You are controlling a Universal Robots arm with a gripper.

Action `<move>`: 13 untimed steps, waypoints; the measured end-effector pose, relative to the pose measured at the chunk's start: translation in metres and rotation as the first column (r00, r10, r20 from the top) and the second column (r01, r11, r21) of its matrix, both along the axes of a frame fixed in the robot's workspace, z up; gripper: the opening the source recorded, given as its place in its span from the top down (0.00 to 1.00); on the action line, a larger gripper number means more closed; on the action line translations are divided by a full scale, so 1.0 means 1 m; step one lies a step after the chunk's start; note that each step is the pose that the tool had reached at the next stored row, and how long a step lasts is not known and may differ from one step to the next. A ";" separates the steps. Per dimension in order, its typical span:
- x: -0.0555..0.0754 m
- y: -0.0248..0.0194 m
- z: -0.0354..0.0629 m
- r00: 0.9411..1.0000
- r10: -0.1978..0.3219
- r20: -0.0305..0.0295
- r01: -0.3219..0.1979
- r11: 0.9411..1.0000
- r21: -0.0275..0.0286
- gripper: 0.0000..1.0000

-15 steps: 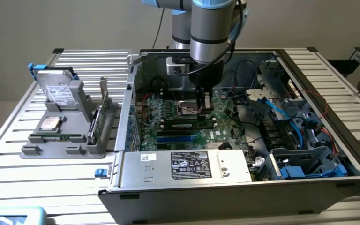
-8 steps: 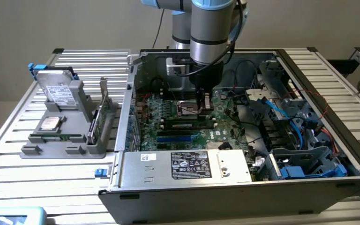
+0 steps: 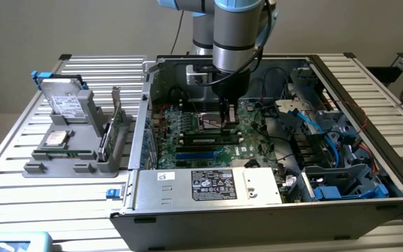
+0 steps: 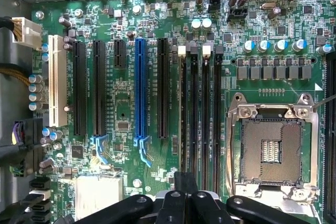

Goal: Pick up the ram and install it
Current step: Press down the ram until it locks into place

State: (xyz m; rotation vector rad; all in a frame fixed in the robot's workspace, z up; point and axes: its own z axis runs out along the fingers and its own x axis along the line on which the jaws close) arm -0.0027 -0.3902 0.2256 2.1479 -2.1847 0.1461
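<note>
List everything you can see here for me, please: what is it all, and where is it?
slatted silver metal table: one, silver, under everything
open grey computer case: one, grey, centre of the table
green motherboard: one, green, inside the case
blue expansion slot: one, blue, among black slots on the motherboard
empty silver processor socket: one, silver, on the motherboard
grey plastic parts holder: one, grey, on the exterior view's left of the case
long narrow green circuit-board stick: one, green, along the holder's front
square silver processor chip: one, silver, on the holder
robot arm: one, silver and blue, reaching into the case
black gripper: one, black, over the motherboard
</note>
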 end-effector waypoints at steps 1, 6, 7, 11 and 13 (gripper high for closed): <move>0.000 0.0000 -0.0002 1.000 0.000 0.000 0.000 1.000 0.000 0.89; 0.000 0.0001 -0.0004 1.000 0.000 0.000 0.000 1.000 0.000 0.89; 0.000 0.0002 0.0013 1.000 0.000 0.000 0.000 1.000 0.002 0.89; -0.007 0.0000 0.0143 1.000 0.000 0.000 0.000 1.000 0.001 0.89; -0.013 0.0000 0.0148 1.000 0.000 0.001 0.000 1.000 0.001 0.89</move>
